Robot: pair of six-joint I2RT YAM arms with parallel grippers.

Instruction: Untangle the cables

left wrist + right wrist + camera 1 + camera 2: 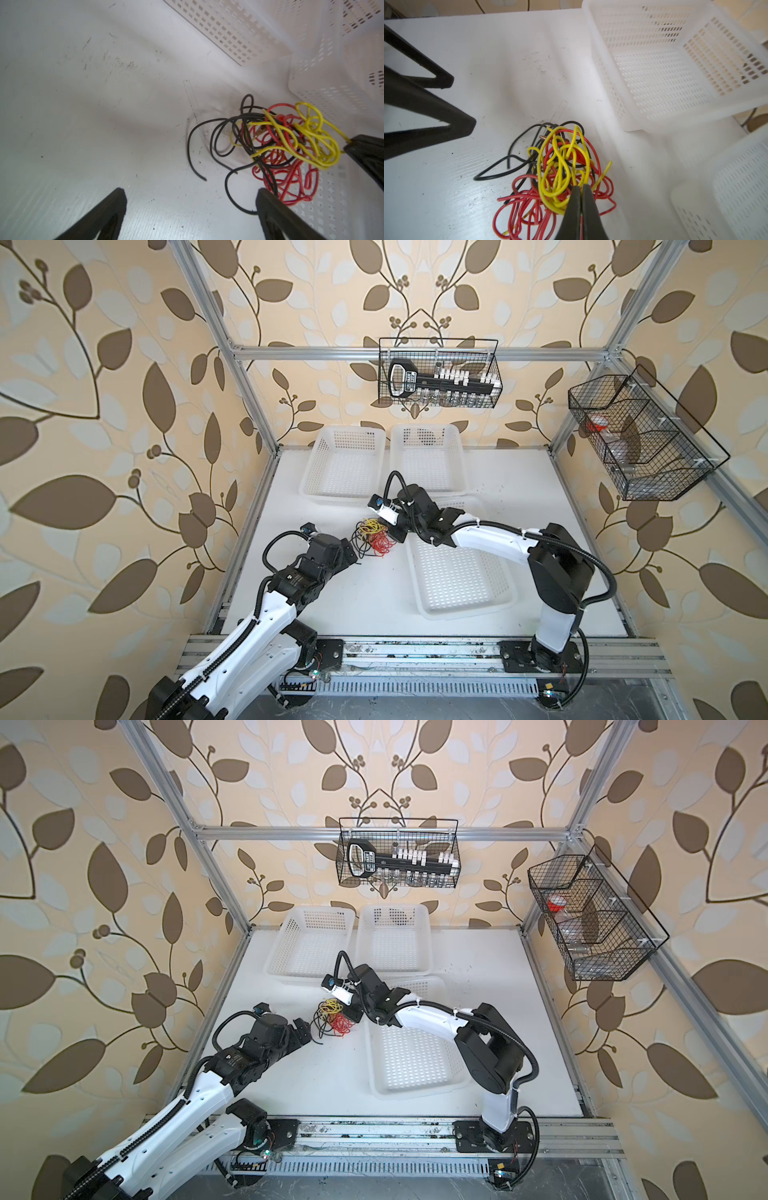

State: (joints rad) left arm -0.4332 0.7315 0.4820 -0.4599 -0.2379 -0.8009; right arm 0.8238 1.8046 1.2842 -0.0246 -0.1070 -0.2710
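Worktop (353, 605): white and scuffed, shown whole in both top views.
White baskets (457, 585): three. Two sit side by side at the back, one nearer the front under the right arm.
Cables (374, 537): red, yellow and black in one tangle on the worktop, between the pincers and just beside the front basket. Top views give colours only. Wrist views resolve single loops (280, 145).
Left pincer (190, 193): fingers spread wide and empty, just beside the tangle. A black loop passes behind one finger; contact not resolved.
Right pincer (580, 187): jaws pressed together on a yellow cable (560, 158) at the tangle's edge. Only the wrist views show this.
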